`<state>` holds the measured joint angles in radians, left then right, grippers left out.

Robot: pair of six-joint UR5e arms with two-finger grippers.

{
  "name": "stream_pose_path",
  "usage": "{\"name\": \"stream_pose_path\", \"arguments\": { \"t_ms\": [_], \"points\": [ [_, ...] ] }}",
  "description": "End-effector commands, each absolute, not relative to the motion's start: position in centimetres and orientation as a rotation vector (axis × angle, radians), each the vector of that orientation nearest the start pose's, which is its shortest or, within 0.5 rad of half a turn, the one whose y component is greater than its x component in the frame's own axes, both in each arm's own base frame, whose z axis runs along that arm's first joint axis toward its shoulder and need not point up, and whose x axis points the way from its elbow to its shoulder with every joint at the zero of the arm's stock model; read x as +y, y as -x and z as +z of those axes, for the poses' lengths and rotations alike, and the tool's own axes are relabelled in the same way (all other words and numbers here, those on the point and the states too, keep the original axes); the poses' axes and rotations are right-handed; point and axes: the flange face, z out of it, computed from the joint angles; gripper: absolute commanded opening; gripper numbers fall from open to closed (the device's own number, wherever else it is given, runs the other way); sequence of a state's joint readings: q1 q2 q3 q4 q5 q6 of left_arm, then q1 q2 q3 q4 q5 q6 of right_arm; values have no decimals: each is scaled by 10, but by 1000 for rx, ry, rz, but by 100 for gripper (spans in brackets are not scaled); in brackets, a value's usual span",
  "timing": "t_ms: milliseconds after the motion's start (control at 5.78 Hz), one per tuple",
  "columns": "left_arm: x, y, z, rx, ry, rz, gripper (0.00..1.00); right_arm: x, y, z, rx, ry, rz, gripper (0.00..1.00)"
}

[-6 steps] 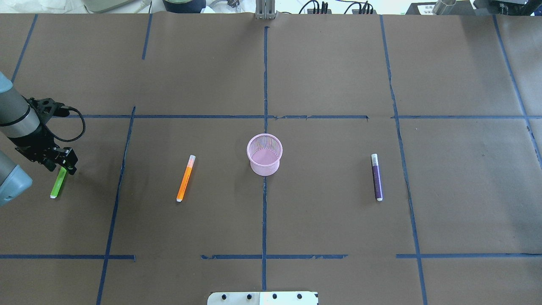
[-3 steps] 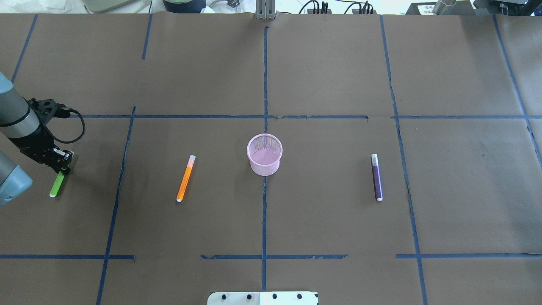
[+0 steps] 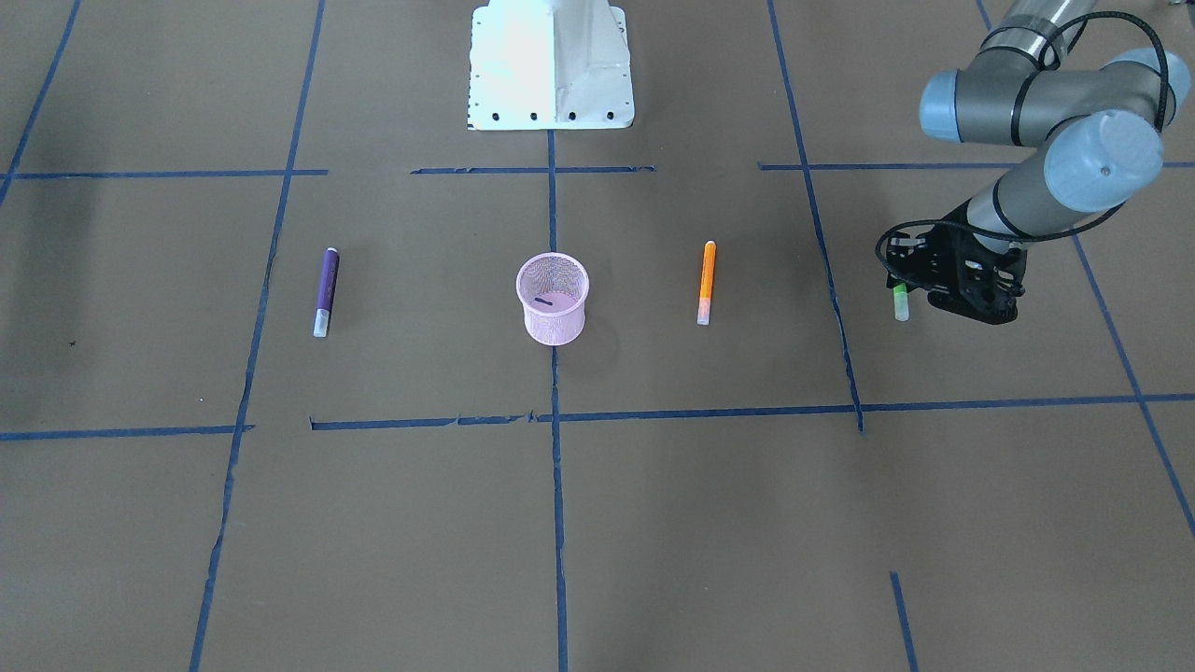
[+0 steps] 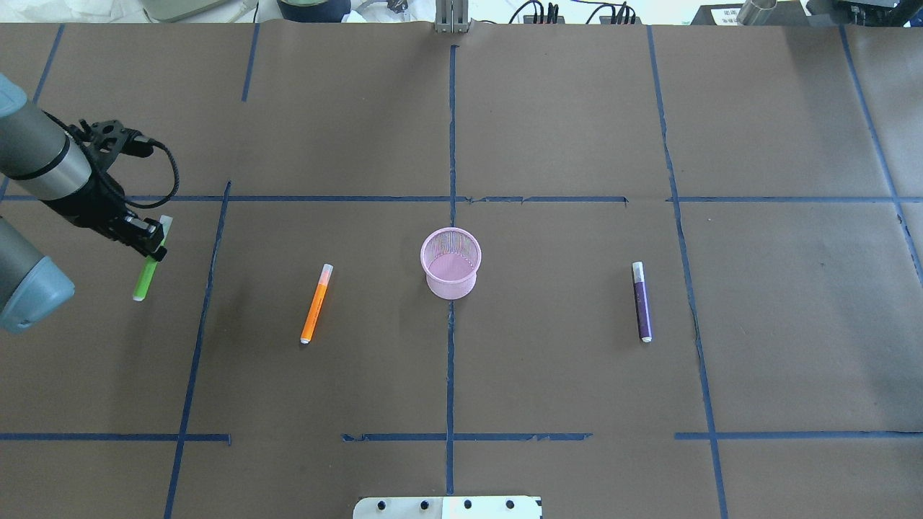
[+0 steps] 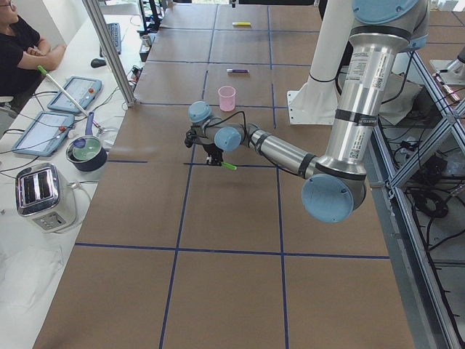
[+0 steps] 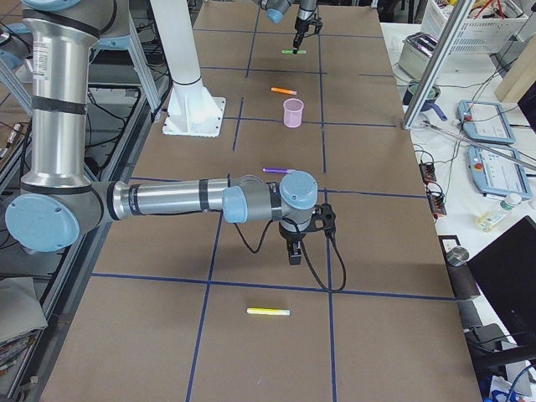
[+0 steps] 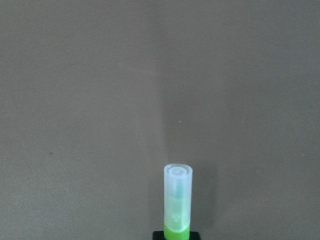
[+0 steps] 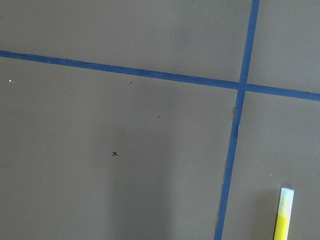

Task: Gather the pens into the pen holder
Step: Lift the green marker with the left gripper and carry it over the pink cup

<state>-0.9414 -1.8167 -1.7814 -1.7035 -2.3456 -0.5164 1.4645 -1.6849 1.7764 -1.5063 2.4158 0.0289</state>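
My left gripper (image 4: 153, 249) is shut on the green pen (image 4: 146, 277) and holds it a little above the table at the far left; its pale cap (image 7: 177, 187) points away in the left wrist view. The pink mesh pen holder (image 4: 451, 282) stands upright at the table's middle. The orange pen (image 4: 315, 306) lies flat between the green pen and the holder. On the holder's other side lies the purple pen (image 4: 641, 303). The right gripper (image 6: 293, 251) hangs over bare table at the near end of the exterior right view; whether it is open or shut I cannot tell.
A yellow pen (image 6: 268, 311) lies on the table near the right gripper, also in the right wrist view (image 8: 282, 220). The white robot base (image 3: 551, 65) sits at the table's robot side. A toaster (image 5: 42, 195), a pot and tablets stand on a side bench beside a seated person.
The left gripper closed on the green pen, raised it off the table and carried it away from the robot and slightly toward the middle. The other pens and the holder have not moved.
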Motion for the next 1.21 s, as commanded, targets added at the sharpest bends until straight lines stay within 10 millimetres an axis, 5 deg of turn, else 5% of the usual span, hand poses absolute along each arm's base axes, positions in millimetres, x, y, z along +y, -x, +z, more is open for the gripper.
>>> {"name": "stream_pose_path", "arguments": {
  "t_ms": [0,173,346,692,865,1038],
  "points": [
    [-513,-315,255,1050,-233,327,0,-458,3,597,-853,-94,-171,100],
    [-500,-348,179,1065,-334,254,0,-458,4,595,-850,-112,-193,100],
    [-461,-393,148,1085,-420,138,0,-456,4,599,-848,-103,-190,100],
    [-404,-474,123,1040,-736,31,0,-455,4,601,-852,-89,-170,100],
    [-389,-516,115,976,-816,-12,0,-455,4,601,-850,-89,-170,100],
    [-384,-536,105,956,-848,-35,0,-455,4,603,-850,-86,-169,100]
  ]
}}
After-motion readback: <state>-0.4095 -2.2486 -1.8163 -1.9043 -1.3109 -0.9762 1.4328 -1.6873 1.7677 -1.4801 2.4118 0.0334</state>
